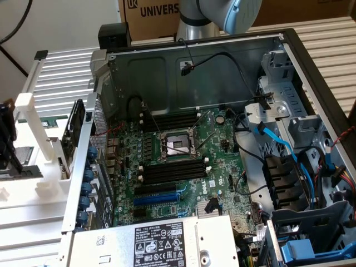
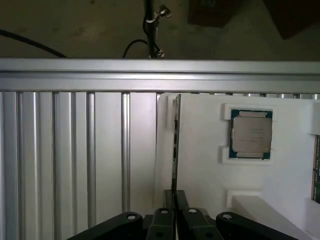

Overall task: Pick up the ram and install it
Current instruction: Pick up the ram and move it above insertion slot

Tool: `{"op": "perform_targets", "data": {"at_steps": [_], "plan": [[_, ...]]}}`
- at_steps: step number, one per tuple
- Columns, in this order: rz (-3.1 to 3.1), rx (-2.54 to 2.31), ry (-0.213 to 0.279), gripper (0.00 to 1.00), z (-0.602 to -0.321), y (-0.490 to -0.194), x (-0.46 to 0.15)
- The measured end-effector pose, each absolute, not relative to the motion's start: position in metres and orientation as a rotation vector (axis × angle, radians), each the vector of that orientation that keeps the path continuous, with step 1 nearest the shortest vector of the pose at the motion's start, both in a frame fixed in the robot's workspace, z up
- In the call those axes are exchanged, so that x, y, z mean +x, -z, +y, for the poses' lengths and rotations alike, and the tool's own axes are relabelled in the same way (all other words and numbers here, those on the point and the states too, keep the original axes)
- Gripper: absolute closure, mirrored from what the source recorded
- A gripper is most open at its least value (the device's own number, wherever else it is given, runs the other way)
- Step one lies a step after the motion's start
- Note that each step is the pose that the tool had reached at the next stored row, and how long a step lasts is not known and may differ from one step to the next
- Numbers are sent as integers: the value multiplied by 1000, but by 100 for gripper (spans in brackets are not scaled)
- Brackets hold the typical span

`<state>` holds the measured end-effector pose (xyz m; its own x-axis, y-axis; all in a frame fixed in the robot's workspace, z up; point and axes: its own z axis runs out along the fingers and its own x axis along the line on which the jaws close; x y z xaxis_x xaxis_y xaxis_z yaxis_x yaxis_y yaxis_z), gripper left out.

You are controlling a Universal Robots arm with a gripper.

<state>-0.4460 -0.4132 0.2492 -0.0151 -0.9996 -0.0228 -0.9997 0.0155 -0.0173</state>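
So the arm (image 1: 222, 14) is mostly out of shot in the exterior view; you just get a fat grey-and-blue joint poking in at the top edge, behind the open case (image 1: 194, 72); where the rest of it goes from there I can't follow.

On the wrist view the gripper (image 2: 175, 194) points out over the white tray (image 2: 200, 165); its two fingers are pinched together on the ram (image 2: 175, 145). The stick is seen edge-on, so it's just a thin dark line running straight away from the fingertips, right by the tray's edge where it meets the slotted aluminium table (image 2: 75, 160). Label and chips don't show from that angle; I also can't tell whether the ram rests in the tray or hangs clear of it.

A CPU chip (image 2: 251, 134) sits in its own recess in the tray, well apart from the ram; a green strip (image 2: 317, 170) is cut off at the frame border, no clue what it is.

Back in the exterior view, the black memory slots (image 1: 169, 169) lie on the board inside the case; a dark shape (image 1: 6, 139) at that view's left edge is too cropped to call.
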Motion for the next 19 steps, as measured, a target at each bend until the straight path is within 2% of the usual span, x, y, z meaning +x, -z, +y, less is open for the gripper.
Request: {"op": "perform_targets", "data": {"at_steps": [5, 10, 19], "plan": [[2223, -2185, 4, 87, -413, -255, -446], [2221, -2180, 18, 87, -411, -298, -444], [2220, -2179, 21, 87, -411, -353, -406]]}}
